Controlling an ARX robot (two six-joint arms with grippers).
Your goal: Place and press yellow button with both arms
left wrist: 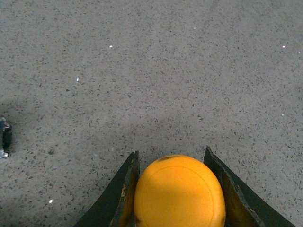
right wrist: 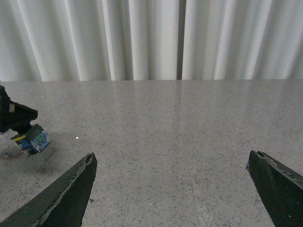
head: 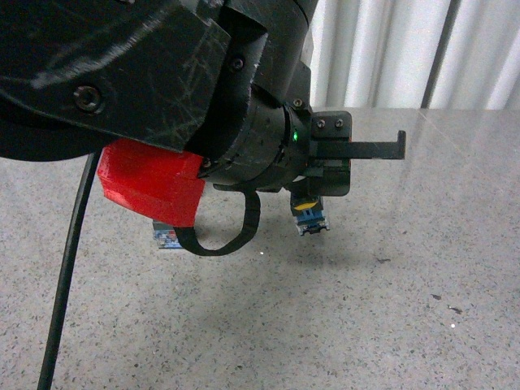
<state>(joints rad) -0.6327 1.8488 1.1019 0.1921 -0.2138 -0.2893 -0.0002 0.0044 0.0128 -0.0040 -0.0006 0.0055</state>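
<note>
Left arm point(head: 162, 73) reaches down over the table point(head: 390, 309). Left gripper point(left wrist: 173, 163) pinches the yellow button point(left wrist: 179, 196) by its cap, tilted. Right gripper point(right wrist: 171, 156) hovers with fingers spread wide.

You find no readable text, brand, number or sign in any view. The blue base of the yellow button point(head: 311, 219) shows small light patches, too blurred for you to read.
</note>
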